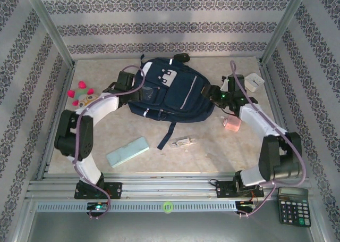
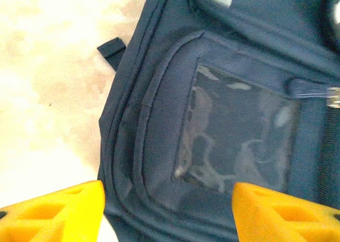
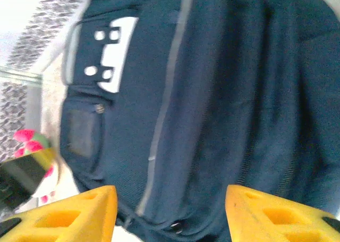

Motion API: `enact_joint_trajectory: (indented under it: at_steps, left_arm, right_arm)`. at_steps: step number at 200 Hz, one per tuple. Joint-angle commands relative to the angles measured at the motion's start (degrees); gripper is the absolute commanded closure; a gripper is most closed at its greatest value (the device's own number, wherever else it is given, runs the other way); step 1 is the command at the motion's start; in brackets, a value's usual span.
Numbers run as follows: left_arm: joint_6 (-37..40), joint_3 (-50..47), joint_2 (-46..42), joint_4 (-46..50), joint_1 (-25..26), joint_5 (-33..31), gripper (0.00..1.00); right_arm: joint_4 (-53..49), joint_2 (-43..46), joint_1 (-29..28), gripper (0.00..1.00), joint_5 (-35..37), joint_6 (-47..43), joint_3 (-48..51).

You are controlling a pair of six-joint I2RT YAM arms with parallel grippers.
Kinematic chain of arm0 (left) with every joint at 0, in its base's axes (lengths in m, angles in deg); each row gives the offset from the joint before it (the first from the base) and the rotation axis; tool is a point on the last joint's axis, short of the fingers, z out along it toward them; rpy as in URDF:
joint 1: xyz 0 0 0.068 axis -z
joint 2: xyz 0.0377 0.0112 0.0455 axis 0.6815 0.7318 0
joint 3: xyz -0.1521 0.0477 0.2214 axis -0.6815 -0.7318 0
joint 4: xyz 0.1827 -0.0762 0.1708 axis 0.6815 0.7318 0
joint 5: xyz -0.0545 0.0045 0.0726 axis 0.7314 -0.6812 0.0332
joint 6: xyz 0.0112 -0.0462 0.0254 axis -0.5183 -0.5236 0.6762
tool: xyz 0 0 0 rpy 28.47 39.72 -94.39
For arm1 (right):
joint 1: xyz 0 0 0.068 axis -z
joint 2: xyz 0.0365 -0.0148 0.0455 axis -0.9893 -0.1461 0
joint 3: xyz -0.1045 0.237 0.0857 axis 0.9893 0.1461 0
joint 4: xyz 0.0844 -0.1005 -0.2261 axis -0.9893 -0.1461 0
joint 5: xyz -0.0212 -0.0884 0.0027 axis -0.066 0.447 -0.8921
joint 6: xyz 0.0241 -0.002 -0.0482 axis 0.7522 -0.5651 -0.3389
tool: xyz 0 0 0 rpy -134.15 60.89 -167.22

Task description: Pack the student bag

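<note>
Top external shows the student bag (image 1: 170, 93) flat on the worktop (image 1: 212, 157), apparently closed. Left hand (image 2: 167, 186) and right hand (image 3: 171, 189) flank it, both wide and empty (opening stage). Next move calls for gripping a zipper pull (image 2: 332, 94).

My two yellow fingers (image 3: 69, 215) stand spread wide apart above the student bag (image 3: 223, 93), its grey-white patch (image 3: 114, 50) and pale stripe (image 3: 169, 82) facing me; something pink (image 3: 29, 138) lies beside it.

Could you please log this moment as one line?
left tool open at student bag | right tool open at student bag | both empty
</note>
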Motion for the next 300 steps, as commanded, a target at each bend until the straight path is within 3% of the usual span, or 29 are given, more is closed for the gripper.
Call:
enact_joint_trajectory:
  at_steps: [1, 22, 45, 74, 120, 142, 159, 181, 200, 216, 249, 300]
  left_arm:
    - [-6.2, -4.1, -7.4, -1.8, 0.0, 3.7, 0.36]
    - [-6.4, -8.9, -8.8, -8.7, 0.0, 11.6, 0.39]
    - [-10.8, -9.9, -4.5, -11.4, 0.4, 16.5, 0.43]
    - [-15.5, -8.0, 2.6, -10.3, 0.8, 11.5, 0.44]
    - [-13.4, 2.6, 14.0, -5.3, -0.1, 6.5, 0.4]
    - [-11.5, 6.8, 15.5, -3.5, -0.7, 4.1, 0.37]
    - [-10.1, 9.0, 13.4, -1.0, -1.3, 3.1, 0.33]
    - [-7.9, 8.4, 7.2, 1.9, -1.4, 2.7, 0.28]
    - [-7.6, 5.0, 0.4, 3.6, -1.4, 3.8, 0.27]
    - [-9.1, 0.4, -4.6, 2.3, -1.2, 7.1, 0.28]
    - [-11.7, -7.9, -10.1, 0.1, -0.3, 11.9, 0.29]
    - [-15.1, -13.3, -14.4, -0.1, 0.2, 13.2, 0.3]
  right_arm:
    - [-3.1, -6.6, 0.2, 0.46, -8.7, -3.3, -3.2]
    - [-1.0, -11.8, 0.0, 0.5, -9.5, -2.5, -5.3]
    - [0.7, -14.5, -1.5, 0.54, -7.7, -2.1, -4.3]
    - [5.8, -14.3, -6.3, 0.58, -6.7, 0.5, 0.6]
    - [16.8, -14.4, -19.2, 0.59, -4.2, 7.1, 3.4]
    - [20.3, -14.6, -25.7, 0.59, -1.3, 10.6, 1.9]
    - [17.1, -12.1, -27.9, 0.54, -0.9, 10.4, -0.3]
    - [4.0, -4.9, -26.5, 0.48, 0.2, 6.5, -2.6]
    - [-10.5, -0.2, -22.0, 0.46, -0.4, 0.9, -5.3]
    - [-15.9, 0.7, -18.0, 0.46, -0.8, -2.9, -6.1]
    - [-12.1, -4.3, -12.1, 0.49, 0.1, -4.2, -5.7]
    - [-0.6, -13.9, -15.2, 0.56, -1.6, -0.7, -5.0]
